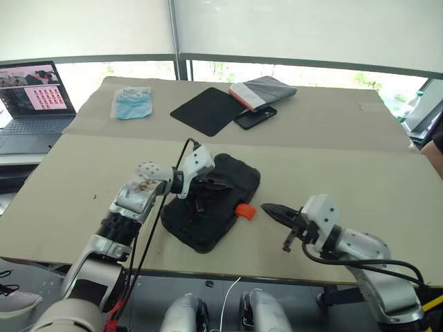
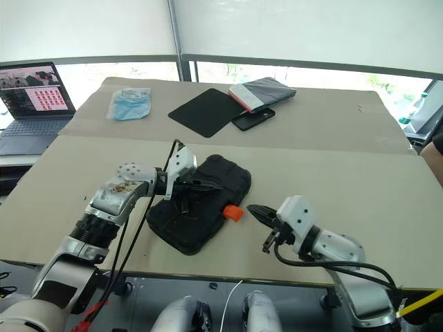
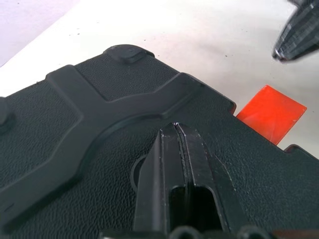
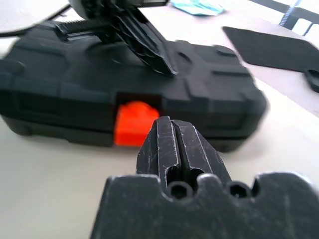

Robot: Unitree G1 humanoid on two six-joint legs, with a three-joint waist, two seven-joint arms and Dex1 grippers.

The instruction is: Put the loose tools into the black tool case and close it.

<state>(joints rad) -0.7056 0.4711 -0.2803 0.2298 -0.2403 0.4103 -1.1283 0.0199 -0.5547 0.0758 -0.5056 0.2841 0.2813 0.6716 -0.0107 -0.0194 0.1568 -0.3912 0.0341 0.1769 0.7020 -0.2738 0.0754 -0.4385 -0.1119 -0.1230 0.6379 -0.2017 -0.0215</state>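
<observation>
Evidently shut already, black tool case (image 1: 211, 204) low at frame centre on the table (image 1: 332, 152), orange latch (image 1: 245, 211) sticking out toward the right gripper (image 1: 275, 209). Left gripper (image 1: 208, 185) above the lid, fingers pressed together, empty; right fingers likewise together, empty. Likely rigid, pebbled, fairly weighty; best pressed on the lid and latch.
</observation>
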